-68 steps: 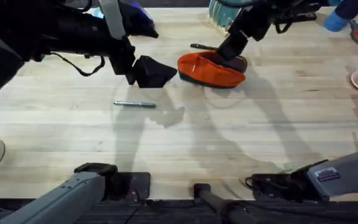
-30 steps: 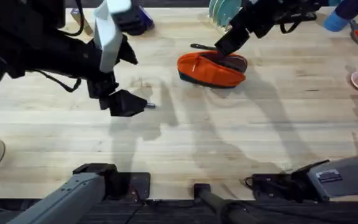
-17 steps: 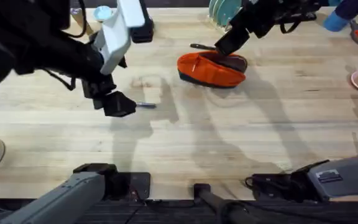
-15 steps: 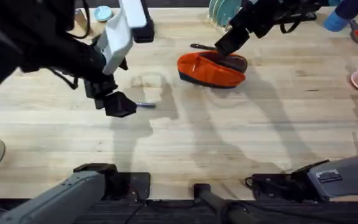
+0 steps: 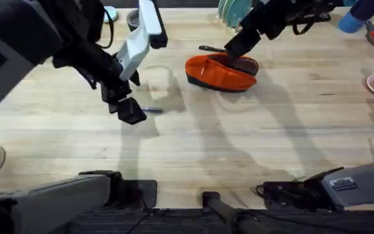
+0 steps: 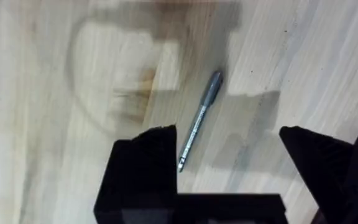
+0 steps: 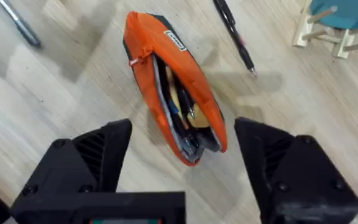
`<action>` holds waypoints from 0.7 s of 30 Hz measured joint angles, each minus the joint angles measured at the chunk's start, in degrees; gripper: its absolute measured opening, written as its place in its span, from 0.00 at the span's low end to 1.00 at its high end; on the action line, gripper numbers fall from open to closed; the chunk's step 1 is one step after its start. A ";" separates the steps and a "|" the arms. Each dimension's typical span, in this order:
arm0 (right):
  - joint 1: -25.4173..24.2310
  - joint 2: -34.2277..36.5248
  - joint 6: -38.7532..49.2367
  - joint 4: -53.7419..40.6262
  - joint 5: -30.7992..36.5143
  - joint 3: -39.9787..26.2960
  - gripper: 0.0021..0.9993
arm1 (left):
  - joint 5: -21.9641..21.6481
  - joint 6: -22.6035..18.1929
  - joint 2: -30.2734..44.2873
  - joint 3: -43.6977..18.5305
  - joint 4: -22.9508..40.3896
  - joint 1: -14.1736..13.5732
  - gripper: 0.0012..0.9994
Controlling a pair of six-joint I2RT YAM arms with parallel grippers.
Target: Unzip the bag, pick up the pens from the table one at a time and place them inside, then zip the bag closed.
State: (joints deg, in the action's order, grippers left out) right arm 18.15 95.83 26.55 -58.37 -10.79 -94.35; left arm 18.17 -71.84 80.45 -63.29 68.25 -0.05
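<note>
Left wrist view: left gripper [image 6: 229,165] spread wide, empty
Silver pen [image 6: 199,121]: flat on the table [image 6: 36,93], lower end just inside the near finger [image 6: 145,165], long axis running away from the jaws
Nearer arm: left, by my judgement
Right gripper [image 7: 182,165]: open above the bag [image 7: 173,87], unzipped, contents showing
Black pen [image 7: 234,34]: just beside the bag
Textures: slim metallic barrel, orange fabric, grained planks

- Oblong orange fabric pouch with navy base [image 7: 166,81] lies unzipped on the light wood worktop [image 7: 73,106].
- Slim black pen [image 7: 234,34] at one o'clock.
- Silvery-grey pen [image 7: 18,23] at ten o'clock.
- Black fingers [image 7: 95,165] spread wide.
</note>
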 joint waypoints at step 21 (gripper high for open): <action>0.00 0.00 0.00 0.00 0.00 0.00 1.00 | 1.11 -0.01 3.23 6.47 -5.92 0.00 1.00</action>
State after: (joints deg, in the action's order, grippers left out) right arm 18.15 95.83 26.55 -58.37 -10.79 -94.35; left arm 19.29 -71.85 83.68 -56.82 62.33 -0.05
